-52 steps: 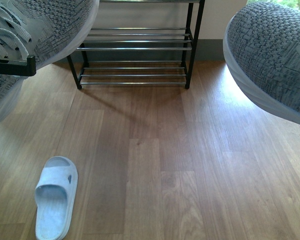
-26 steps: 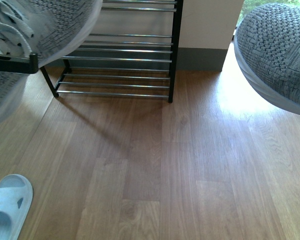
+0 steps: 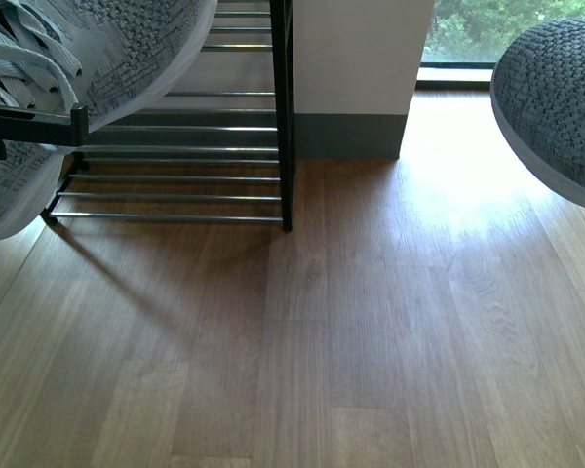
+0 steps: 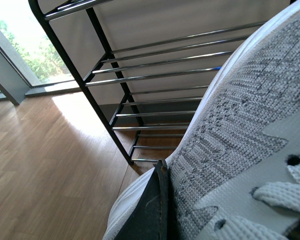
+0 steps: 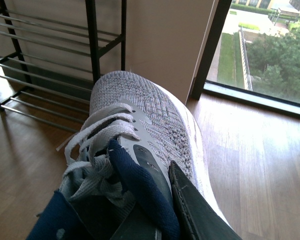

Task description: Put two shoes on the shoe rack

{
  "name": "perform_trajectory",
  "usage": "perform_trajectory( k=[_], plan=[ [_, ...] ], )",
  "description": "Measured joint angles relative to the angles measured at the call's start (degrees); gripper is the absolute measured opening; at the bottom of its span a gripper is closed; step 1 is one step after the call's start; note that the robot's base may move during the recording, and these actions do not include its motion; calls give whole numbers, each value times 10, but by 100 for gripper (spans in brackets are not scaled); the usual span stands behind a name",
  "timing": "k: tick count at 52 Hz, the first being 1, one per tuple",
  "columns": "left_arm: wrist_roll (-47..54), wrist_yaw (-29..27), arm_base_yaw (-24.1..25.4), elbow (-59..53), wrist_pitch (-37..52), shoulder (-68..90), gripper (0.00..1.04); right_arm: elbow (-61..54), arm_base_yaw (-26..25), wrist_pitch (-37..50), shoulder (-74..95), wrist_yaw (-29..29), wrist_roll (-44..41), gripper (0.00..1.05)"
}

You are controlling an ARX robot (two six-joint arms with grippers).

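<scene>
Shoe rack [image 3: 285, 117] had drifted leftward, so the right shoe [image 3: 556, 107], clamped in its jaws like the left shoe [image 3: 127, 49], likely needed realigning.

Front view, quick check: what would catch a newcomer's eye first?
Two grey knit sneakers hang in the air: the left shoe fills the upper left corner, the right shoe the upper right. The black shoe rack stands on the wood floor, partly behind the left one.
</scene>
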Motion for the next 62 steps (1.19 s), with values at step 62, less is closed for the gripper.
perform_trajectory(
  k=[62],
  plan=[
    [0,-3,2,0,1,0,2,0,1,0,0,-14,0,1]
  ],
)
